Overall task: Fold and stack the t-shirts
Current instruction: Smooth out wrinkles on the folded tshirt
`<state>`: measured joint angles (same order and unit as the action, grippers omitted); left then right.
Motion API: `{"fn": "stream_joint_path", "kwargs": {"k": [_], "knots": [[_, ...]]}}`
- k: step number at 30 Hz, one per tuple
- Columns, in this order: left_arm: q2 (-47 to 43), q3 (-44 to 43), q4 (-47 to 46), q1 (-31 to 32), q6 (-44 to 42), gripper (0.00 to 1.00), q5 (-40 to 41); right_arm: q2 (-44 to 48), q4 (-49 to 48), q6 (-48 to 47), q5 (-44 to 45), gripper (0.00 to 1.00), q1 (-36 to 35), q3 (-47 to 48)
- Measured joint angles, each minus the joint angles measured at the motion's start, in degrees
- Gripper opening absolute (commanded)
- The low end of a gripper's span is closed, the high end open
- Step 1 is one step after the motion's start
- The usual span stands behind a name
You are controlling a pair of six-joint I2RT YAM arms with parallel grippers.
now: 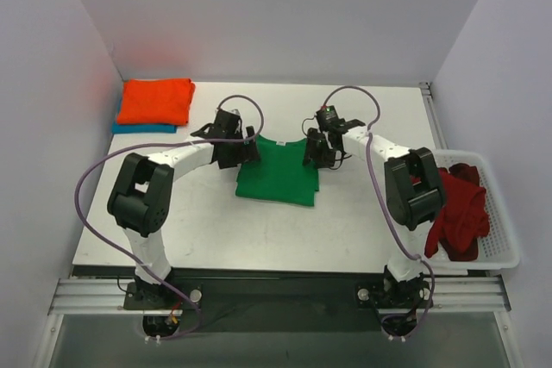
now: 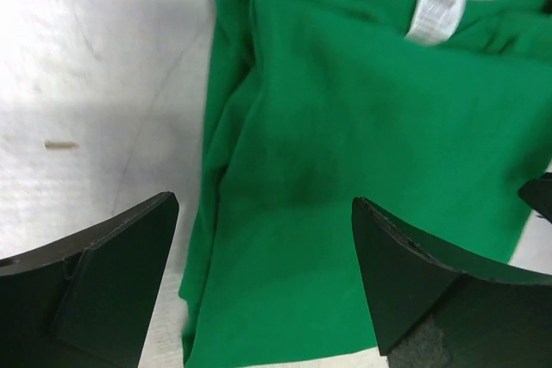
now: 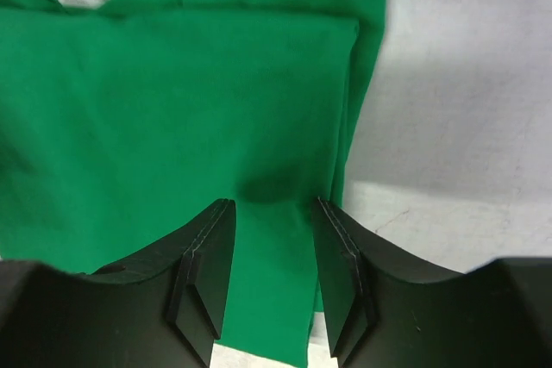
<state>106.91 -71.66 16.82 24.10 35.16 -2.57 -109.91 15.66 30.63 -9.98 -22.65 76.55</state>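
Just under left tool [image 2: 266, 204], right tool [image 3: 274, 206], green t-shirt [image 1: 278, 177]

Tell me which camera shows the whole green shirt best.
The top camera: the green shirt lies there folded, in full outline. The left wrist camera shows only one folded edge and the neck tag close up; the right wrist camera shows the opposite edge and part of that tag.
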Motion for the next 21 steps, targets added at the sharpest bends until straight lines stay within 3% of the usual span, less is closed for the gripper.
{"fn": "stream_joint_path", "kwargs": {"k": [5,10,21], "knots": [[0.0,2.0,3.1,0.5,-0.5,0.94,0.6,-0.4,0.7,0.0,0.2,0.40,-0.6,-1.8],[2.4,-1.1,5.0,0.2,-2.3,0.86,0.3,-1.6,0.9,-0.2,0.5,0.19,-0.2,-1.8],[10.1,-10.8,6.8,0.2,-3.8,0.70,-2.3,-6.9,1.5,0.2,-3.3,0.16,4.4,3.9]]}}
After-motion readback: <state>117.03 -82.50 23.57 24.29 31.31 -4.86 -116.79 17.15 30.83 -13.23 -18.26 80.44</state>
